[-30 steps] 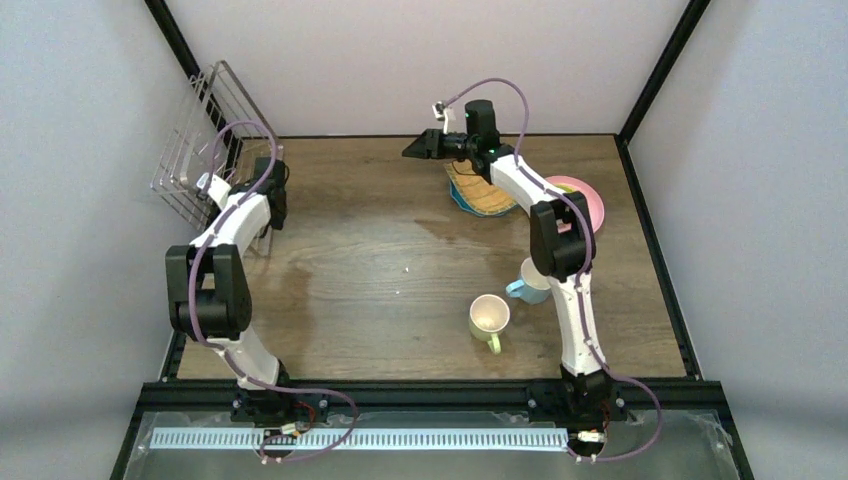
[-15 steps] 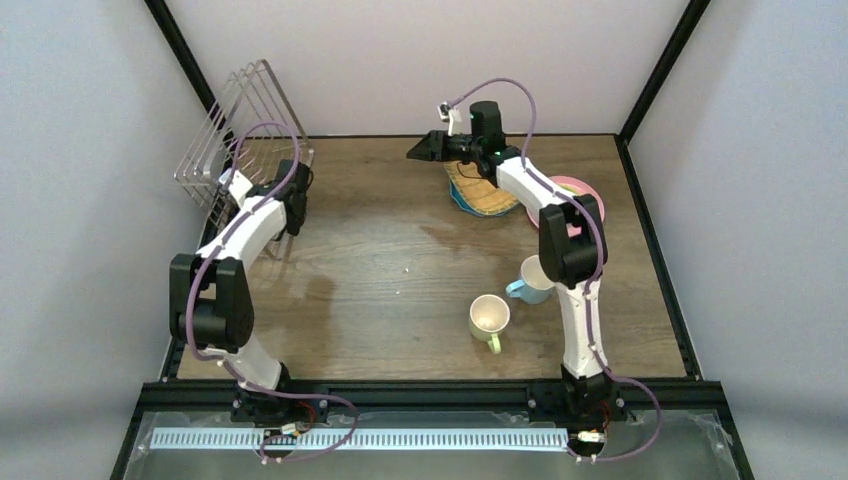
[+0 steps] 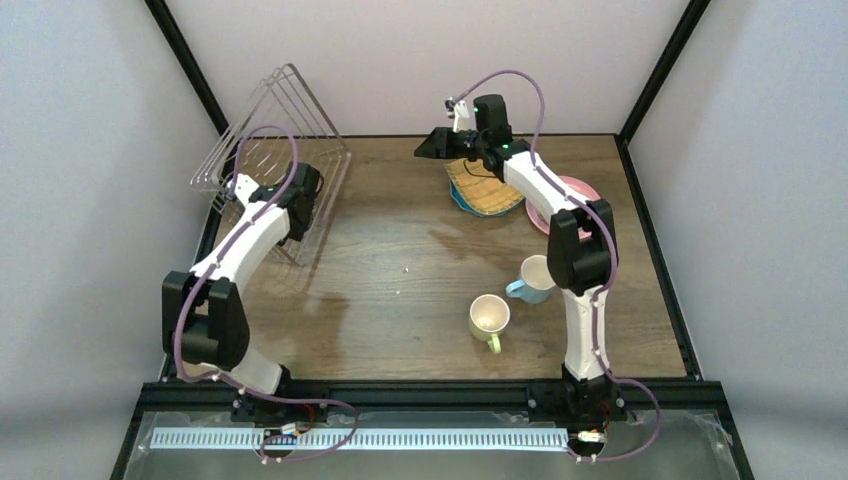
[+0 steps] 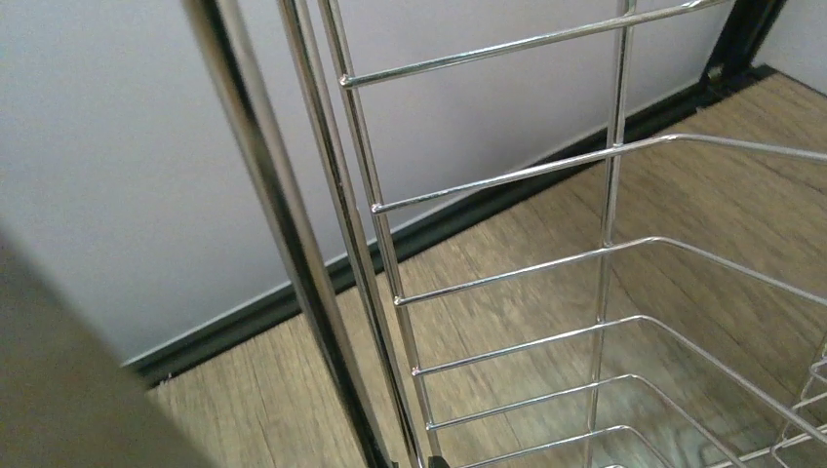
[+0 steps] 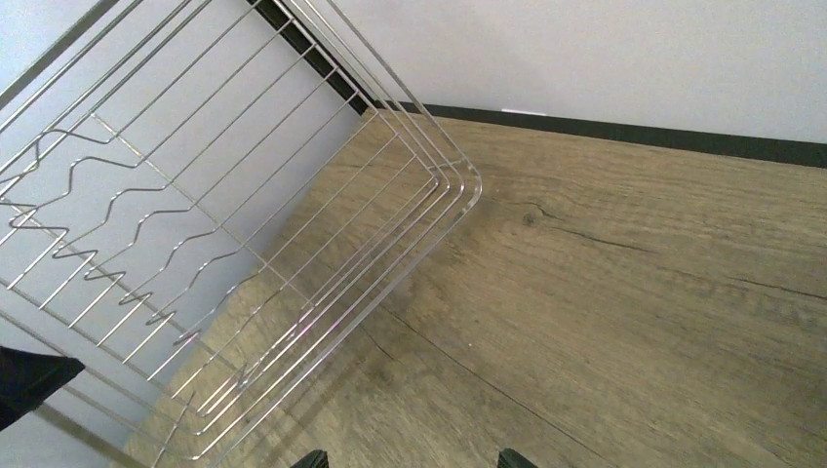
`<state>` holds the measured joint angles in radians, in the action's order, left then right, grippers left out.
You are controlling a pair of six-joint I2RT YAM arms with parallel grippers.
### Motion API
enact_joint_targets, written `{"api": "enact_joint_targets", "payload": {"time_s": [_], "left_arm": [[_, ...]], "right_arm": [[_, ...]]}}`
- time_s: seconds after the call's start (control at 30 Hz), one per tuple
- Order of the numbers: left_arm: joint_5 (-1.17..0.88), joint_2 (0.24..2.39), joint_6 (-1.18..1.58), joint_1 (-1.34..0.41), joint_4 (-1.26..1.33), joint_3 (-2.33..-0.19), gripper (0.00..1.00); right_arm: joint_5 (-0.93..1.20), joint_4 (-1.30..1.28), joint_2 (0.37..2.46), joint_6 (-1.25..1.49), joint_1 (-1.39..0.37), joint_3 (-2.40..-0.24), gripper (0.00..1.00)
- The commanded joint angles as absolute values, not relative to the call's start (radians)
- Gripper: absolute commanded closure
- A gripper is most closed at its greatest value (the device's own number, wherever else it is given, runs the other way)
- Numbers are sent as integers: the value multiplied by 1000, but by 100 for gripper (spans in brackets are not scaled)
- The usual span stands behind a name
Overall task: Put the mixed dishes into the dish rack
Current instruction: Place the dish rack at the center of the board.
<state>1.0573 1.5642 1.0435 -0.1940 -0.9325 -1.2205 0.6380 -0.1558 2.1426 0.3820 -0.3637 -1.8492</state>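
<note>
Found the dish rack (image 3: 262, 140) off the flat: tipped up steeply on one long edge by the side wall, with its lower edge on or just above the tabletop (image 3: 400, 300); cannot tell which. Saw no dish in it.

Traced the hold to the left gripper (image 3: 303, 205), pinched shut on a wire at the rack's lower rim. Made out only rack wires at close range in the left wrist view, not the fingers themselves.

Logged the right gripper (image 3: 425, 147) well apart from the rack, above the tabletop, jaws spread wide, empty, aimed toward the rack.

Noted the dishes farther out, all well apart from the rack on the right-arm side:
- tan woven-look plate (image 3: 485, 195) stacked on teal dotted plate (image 3: 458, 200)
- pink round plate (image 3: 585, 195) just beyond that stack
- light-blue mug (image 3: 535, 278) and pale yellow-green mug (image 3: 489, 316) closer to the arm bases than the rack

Made out no patterned bowl.

Judged step: positioning the rack, ahead of any loading. Next move likely calls for lowering the raised edge until the base sits flat, short of the dishes, then releasing. Possible slip of thin wire in so narrow a pinch.
</note>
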Motion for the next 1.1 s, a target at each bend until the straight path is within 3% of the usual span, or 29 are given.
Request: {"api": "enact_joint_targets", "payload": {"time_s": [0.0, 1.07], "left_arm": [[1007, 1477, 1106, -213, -953, -1232, 97], [334, 1318, 1351, -214, -873, -1169, 97]], "right_arm": [[600, -233, 2098, 346, -365, -1861, 1], [364, -588, 2137, 214, -415, -2043, 1]]}}
